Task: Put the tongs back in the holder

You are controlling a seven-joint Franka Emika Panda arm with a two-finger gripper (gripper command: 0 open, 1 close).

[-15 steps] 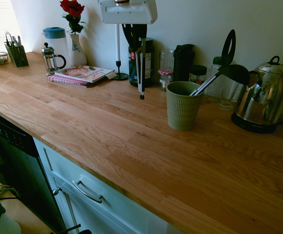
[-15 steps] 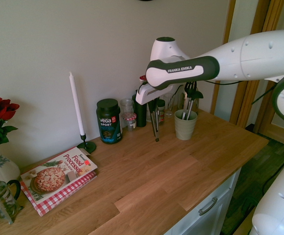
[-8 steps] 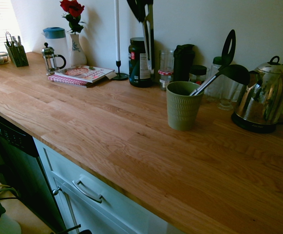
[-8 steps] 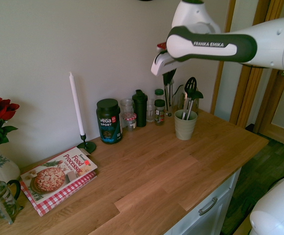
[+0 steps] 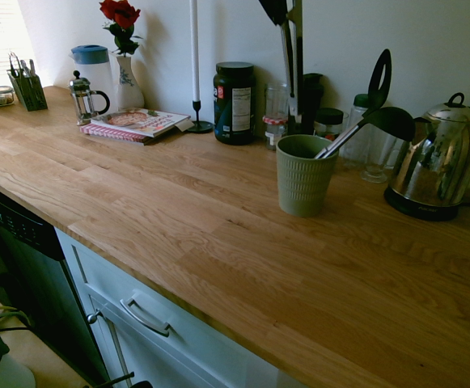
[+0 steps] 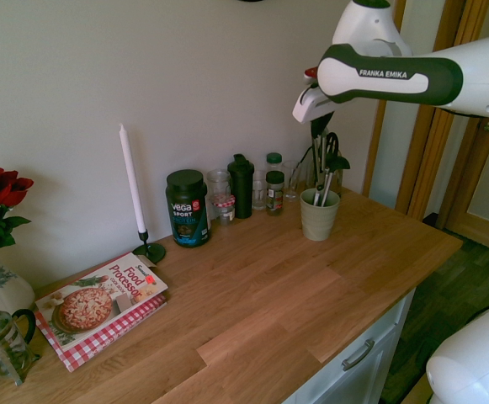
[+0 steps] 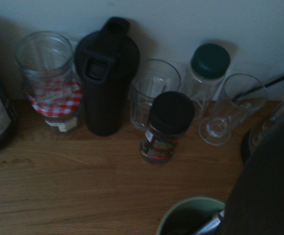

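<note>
The tongs hang upright, tips up, above the holder – clamped in the gripper fingers – lined up to drop beside 1 ladle

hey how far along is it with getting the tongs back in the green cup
Done: the gripper holds the tongs up off the counter, hanging upright, black tips up. In hand: in both exterior views they hang about over the holder, handle end near its rim; whether they have entered is hard to tell. Left: lower them in beside the black ladle already in the cup, then let go.
</note>
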